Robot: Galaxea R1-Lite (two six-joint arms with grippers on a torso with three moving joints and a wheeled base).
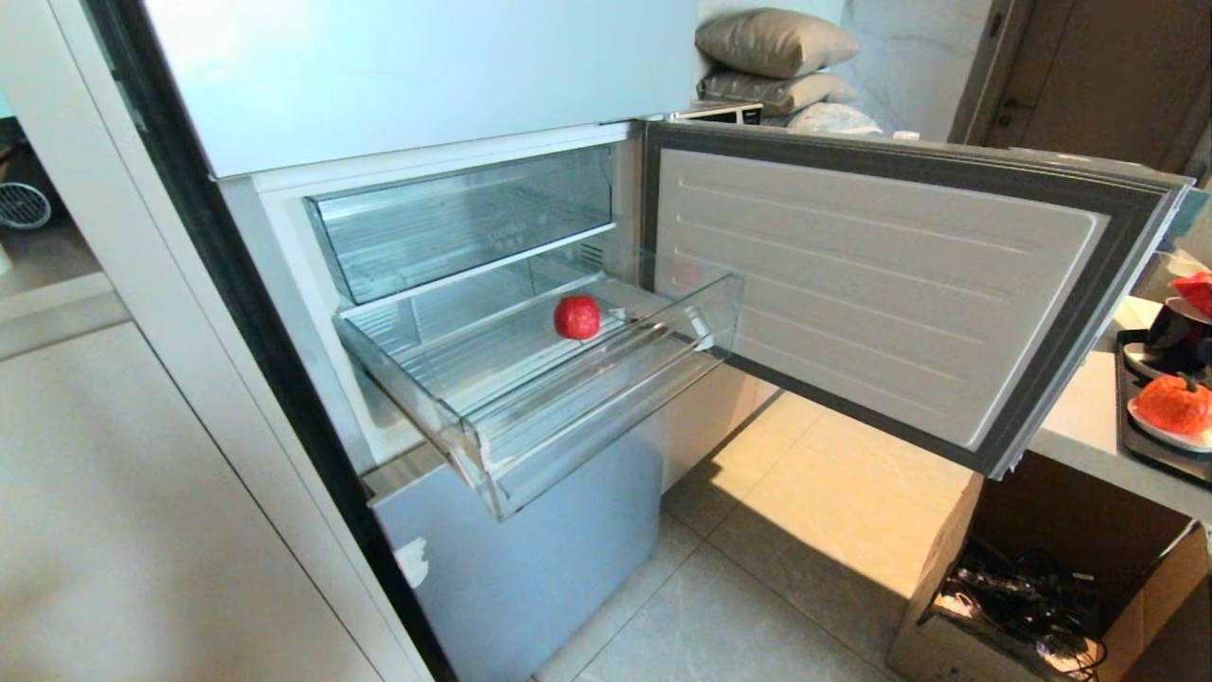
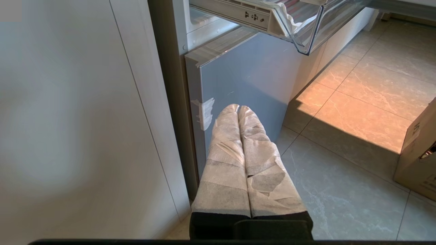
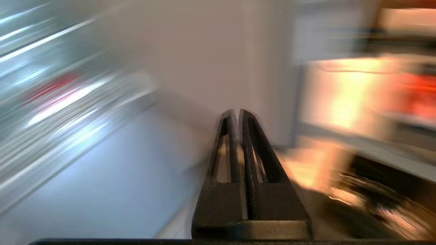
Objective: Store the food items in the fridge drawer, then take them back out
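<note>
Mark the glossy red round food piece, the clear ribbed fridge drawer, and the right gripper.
Glossy red round food piece [image 1: 577,316], head view, centre of its front.
Clear ribbed fridge drawer [image 1: 587,417], head view, transparent front lip.
Right gripper [image 3: 237,114], right wrist view, between the closed fingertips.

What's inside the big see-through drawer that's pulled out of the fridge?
One glossy red round food item sits on the ribbed floor of the fridge drawer, toward the front. Nothing else shows inside it. The orange-red one is outside, on a plate to the right.
</note>
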